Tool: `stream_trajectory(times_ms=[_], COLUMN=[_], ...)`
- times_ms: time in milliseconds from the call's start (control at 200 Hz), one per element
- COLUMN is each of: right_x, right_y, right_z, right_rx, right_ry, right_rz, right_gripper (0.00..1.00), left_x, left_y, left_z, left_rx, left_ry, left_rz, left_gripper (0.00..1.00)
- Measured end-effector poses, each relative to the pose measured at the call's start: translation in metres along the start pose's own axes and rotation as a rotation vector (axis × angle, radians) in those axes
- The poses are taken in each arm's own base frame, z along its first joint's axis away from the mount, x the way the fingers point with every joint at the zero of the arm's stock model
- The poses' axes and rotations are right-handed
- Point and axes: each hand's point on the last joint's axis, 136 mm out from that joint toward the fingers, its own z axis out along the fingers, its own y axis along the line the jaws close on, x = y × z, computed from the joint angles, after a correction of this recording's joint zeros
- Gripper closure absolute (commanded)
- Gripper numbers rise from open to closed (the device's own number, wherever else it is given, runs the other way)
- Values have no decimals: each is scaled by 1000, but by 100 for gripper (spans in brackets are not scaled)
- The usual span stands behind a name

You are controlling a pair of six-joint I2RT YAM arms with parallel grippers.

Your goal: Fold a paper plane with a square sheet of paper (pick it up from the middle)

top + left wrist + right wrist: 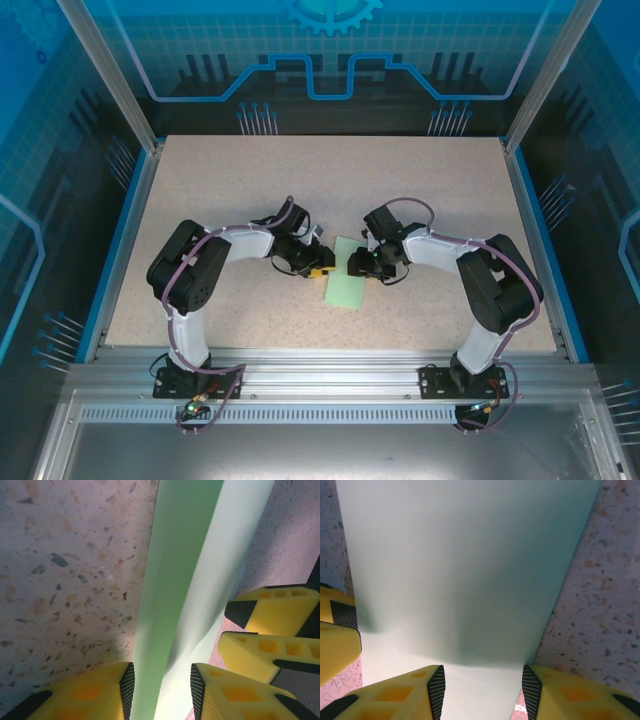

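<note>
Right now the thin, pale mint-green sheet of paper (346, 285) lies on the speckled beige bench (250, 180), about midway between its left and right edges and somewhat closer to the near edge than the far one. From above it looks like an upright oblong rather than a square, with straight, sharp edges.

Both arms reach in to it from either side. The left gripper (320, 270) sits at the sheet's left edge and the right gripper (361, 265) at its right edge, so close together they nearly meet over the paper.

From the left wrist, the left gripper (161, 680) has its yellow, black-padded jaws partly spread, and the sheet (170, 605) runs up through the gap as a long strip with a lengthwise ridge, darker on one side. I can't make out whether the pads press on its edges. The other arm's yellow fingers (272, 615) stand just beside it.

From the right wrist, the right gripper (484, 680) is spread too, poised over the broad sheet (460, 570) and pinching nothing.
</note>
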Motion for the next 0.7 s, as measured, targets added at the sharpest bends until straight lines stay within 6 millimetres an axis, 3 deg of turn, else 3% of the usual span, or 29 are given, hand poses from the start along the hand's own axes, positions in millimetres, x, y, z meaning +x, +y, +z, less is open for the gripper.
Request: stream_trajectory(times_ms=[320,700], right_x=[0,3], right_y=[0,-2], right_z=[0,-1], right_rx=[0,0], right_ry=[0,1], right_rz=[0,1], right_gripper=[51,51], left_x=[3,5], left_y=[-3,-18], left_z=[0,1], left_rx=[18,59], left_ry=[17,40], left_rz=[2,24], left_gripper=[70,73])
